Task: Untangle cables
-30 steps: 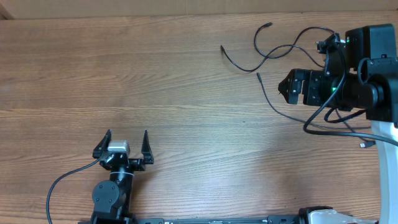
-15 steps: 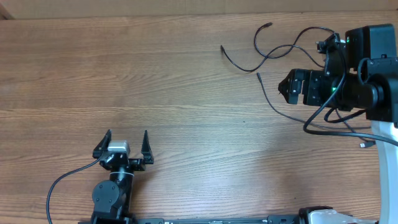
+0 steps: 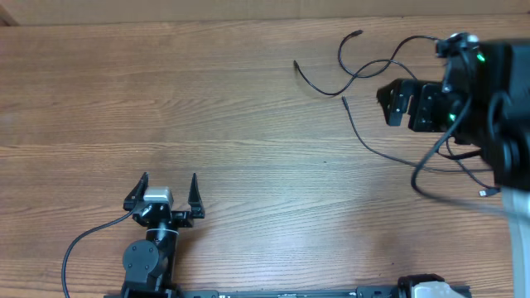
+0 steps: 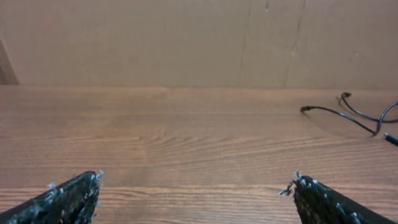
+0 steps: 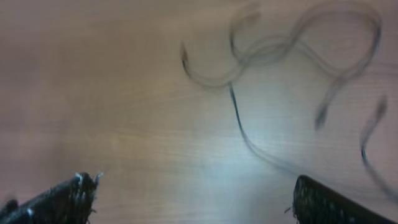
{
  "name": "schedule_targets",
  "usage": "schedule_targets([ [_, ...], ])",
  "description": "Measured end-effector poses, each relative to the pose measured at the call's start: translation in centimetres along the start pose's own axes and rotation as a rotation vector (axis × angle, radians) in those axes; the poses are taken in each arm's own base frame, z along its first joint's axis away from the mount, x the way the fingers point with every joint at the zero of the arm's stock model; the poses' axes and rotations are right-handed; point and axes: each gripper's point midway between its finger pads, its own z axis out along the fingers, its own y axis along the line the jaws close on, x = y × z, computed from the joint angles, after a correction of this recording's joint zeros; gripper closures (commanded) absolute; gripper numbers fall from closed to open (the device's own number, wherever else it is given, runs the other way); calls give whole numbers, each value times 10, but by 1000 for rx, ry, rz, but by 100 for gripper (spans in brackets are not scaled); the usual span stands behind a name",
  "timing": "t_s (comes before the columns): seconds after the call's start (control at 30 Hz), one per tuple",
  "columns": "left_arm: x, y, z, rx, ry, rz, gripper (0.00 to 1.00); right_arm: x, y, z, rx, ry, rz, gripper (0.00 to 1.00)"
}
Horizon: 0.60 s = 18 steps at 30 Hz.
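Tangle of thin black flexible cords near far right corner of wooden bench; black right gripper beside, jaws spread, likely to pinch; left gripper spread, idle at near edge.

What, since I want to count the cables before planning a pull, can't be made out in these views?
- Overhead: the right arm covers the right-hand stretch of the cables, so their count and crossings there are hidden.
- Right wrist: blur smears the cables; plug tips unreadable.
- Left wrist: the frame's right edge cuts the cables off.
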Motion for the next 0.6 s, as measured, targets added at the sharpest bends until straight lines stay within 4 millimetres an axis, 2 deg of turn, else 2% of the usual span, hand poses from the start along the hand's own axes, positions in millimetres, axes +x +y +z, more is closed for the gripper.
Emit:
schedule_targets([
  [0.13,0,0,0,2,1,2,0,-16,8,-28,-51,-275,-51,0],
  [0.27,0,0,0,2,1,2,0,-29,14,-47,-100,-560,-104,0],
  [0.43,0,0,0,2,0,2,0,-17,13,-40,-150,-767,-147,0],
  [0.6,0,0,0,2,0,2,0,14,7,-22,-186,-872,-171,0],
])
